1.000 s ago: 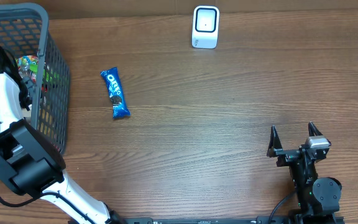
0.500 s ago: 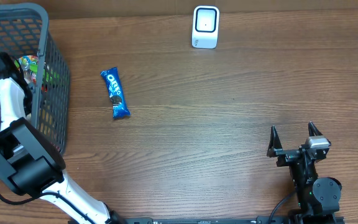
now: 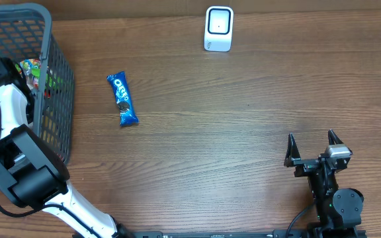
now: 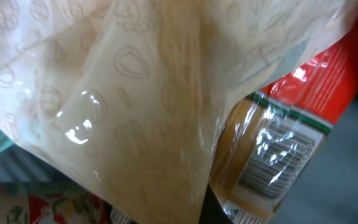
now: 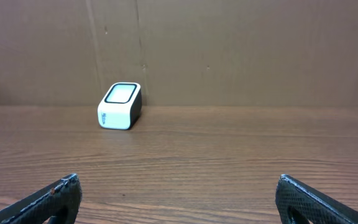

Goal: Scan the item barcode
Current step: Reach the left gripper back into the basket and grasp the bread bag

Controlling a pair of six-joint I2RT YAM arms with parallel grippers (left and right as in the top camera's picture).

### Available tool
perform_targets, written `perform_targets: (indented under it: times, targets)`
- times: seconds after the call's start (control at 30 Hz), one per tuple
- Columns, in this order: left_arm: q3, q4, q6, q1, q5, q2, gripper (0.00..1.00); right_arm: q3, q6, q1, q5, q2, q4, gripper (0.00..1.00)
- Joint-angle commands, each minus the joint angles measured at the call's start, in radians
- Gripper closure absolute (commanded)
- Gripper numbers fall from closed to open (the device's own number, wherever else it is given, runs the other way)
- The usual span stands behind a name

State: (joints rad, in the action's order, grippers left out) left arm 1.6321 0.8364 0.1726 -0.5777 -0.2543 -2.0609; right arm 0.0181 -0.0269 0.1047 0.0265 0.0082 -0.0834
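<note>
In the top left corner of the desk (image 3: 243,132) stands a dark mesh basket (image 3: 59,86), and the left arm (image 3: 8,99) reaches down into it among colourful packets (image 3: 33,69). The left pincer is clenched as far as it goes, but only the tips of its fingers show at the bottom edge of the left wrist view, so I cannot tell whether anything is caught between them. The left wrist camera is pressed close to a pale, see-through wrapper (image 4: 123,93) printed with faint outlines, which fills most of that view. Under its lower right edge lies a clear-wrapped pack with a red end (image 4: 334,81) and a barcode label (image 4: 272,165) facing the camera.

A blue biscuit pack (image 3: 122,100) lies flat on the desk, just to the right of the basket and apart from it. The white scanner (image 3: 218,28) sits at the far edge of the desk, near the middle, well apart from both the biscuit pack and the basket.

The right pincer (image 3: 313,140) hangs released near the front right of the desk, fingers spread wide with nothing between them, pointing towards the scanner.
</note>
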Motion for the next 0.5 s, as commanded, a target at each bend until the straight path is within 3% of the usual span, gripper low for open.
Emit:
perform_targets:
  times: [0.0, 0.27, 0.47]
  targets:
    - [0.068, 0.033, -0.008, -0.004, 0.031, 0.009, 0.96, -0.010, -0.007, -0.001, 0.006, -0.005, 0.004, 0.00]
    - [0.323, 0.211, 0.011, -0.003, 0.125, 0.023, 0.96, -0.010, -0.007, -0.001, 0.006, -0.005, 0.004, 0.00]
    - [0.401, 0.267, 0.031, 0.009, 0.124, 0.059, 0.96, -0.010, -0.007, -0.001, 0.006, -0.005, 0.004, 0.00]
